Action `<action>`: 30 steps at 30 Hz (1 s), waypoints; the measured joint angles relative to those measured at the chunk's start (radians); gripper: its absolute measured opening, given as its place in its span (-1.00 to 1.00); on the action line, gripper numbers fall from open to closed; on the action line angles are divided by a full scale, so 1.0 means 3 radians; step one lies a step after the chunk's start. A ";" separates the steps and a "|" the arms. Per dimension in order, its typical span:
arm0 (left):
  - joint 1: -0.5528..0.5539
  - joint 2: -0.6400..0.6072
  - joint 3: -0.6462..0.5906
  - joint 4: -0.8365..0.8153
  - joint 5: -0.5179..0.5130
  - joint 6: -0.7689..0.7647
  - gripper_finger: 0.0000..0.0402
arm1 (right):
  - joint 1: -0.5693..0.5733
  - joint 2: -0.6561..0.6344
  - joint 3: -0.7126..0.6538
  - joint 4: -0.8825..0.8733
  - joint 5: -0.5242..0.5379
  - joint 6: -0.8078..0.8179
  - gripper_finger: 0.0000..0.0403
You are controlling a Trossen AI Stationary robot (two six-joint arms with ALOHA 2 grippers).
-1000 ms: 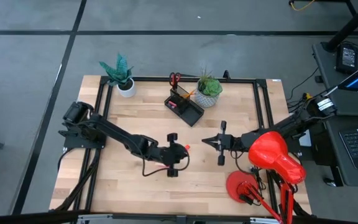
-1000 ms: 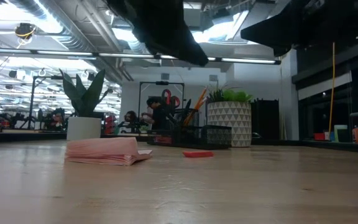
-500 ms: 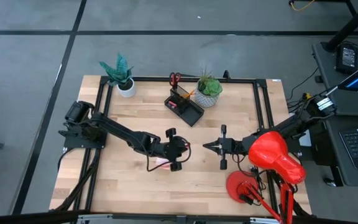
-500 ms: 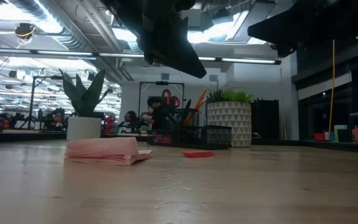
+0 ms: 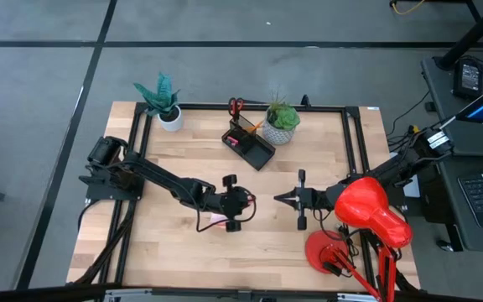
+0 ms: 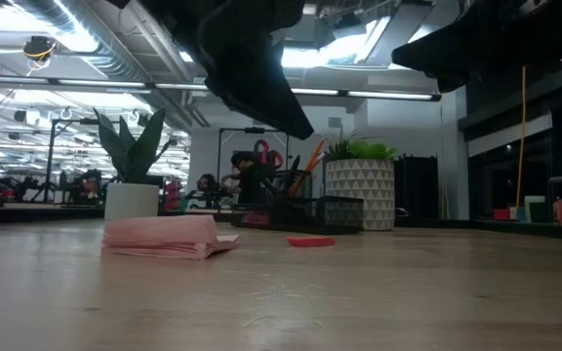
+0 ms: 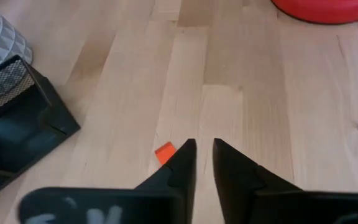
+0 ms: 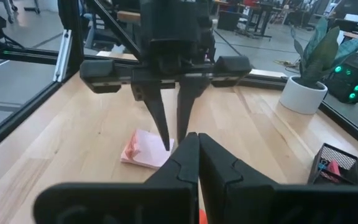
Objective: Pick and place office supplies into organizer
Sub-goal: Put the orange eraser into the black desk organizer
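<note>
Left gripper [image 5: 243,201]: I had it over the middle of the light wooden table [image 5: 174,247], above the small red eraser [image 6: 311,242]; its fingers, pressed together a second earlier, had parted to a narrow gap and held nothing.
Change: the arm had drawn back slightly toward the left and dropped lower in the low view, so I judged it was lining up on the eraser.
Pink square sticky-note pad [image 8: 148,148]: it lay flat on the table just in front and left of that gripper, untouched.
Right gripper [image 5: 280,196]: it waited right of centre, pointing at the left one, jaws closed and empty.
Black mesh desk organizer [image 5: 248,143]: it stood at the far centre, red-handled scissors [image 5: 236,105] and an orange pencil [image 5: 251,125] already upright in it.
Room: bare boards lay between eraser and organizer; the grey patterned plant pot [image 5: 280,132] stood just right of it, and the black frame rail [image 5: 350,138] ran along the right edge.
</note>
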 joint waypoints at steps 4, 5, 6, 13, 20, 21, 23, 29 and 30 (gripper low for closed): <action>0.0000 0.0000 -0.0016 0.0000 -0.0074 -0.0001 -0.57 | 0.0000 0.0000 0.0000 0.0003 0.0000 -0.0004 -0.96; 0.0000 0.0000 -0.0016 0.0015 -0.0127 -0.0001 -0.52 | 0.0000 0.0000 0.0000 0.0003 0.0000 -0.0005 -0.96; 0.0000 0.0000 -0.0016 0.0014 -0.0180 -0.0002 -0.47 | 0.0000 0.0000 0.0000 0.0004 0.0000 -0.0006 -0.96; 0.0046 0.0000 -0.0016 -0.0028 0.0187 -0.0268 -0.20 | 0.0000 0.0000 0.0000 0.0003 -0.0001 0.0000 -0.96; 0.0097 0.0000 -0.0016 -0.0113 0.0347 -0.0304 -0.03 | 0.0000 0.0000 0.0000 0.0005 -0.0001 0.0009 -0.96; 0.0098 0.0000 -0.0016 -0.0107 0.0347 -0.0262 -0.02 | 0.0000 0.0000 0.0000 0.0005 0.0000 0.0009 -0.96; 0.0097 0.0000 -0.0016 -0.0081 0.0360 -0.0172 -0.01 | 0.0000 0.0000 0.0000 0.0006 -0.0001 0.0010 -0.96; 0.0088 0.0000 -0.0016 -0.0060 0.0375 -0.0024 -0.02 | 0.0000 0.0000 0.0000 0.0005 -0.0001 0.0086 -0.96; 0.0088 0.0000 -0.0016 -0.0062 0.0375 -0.0080 -0.02 | 0.0000 0.0000 0.0000 0.0005 -0.0001 0.0086 -0.96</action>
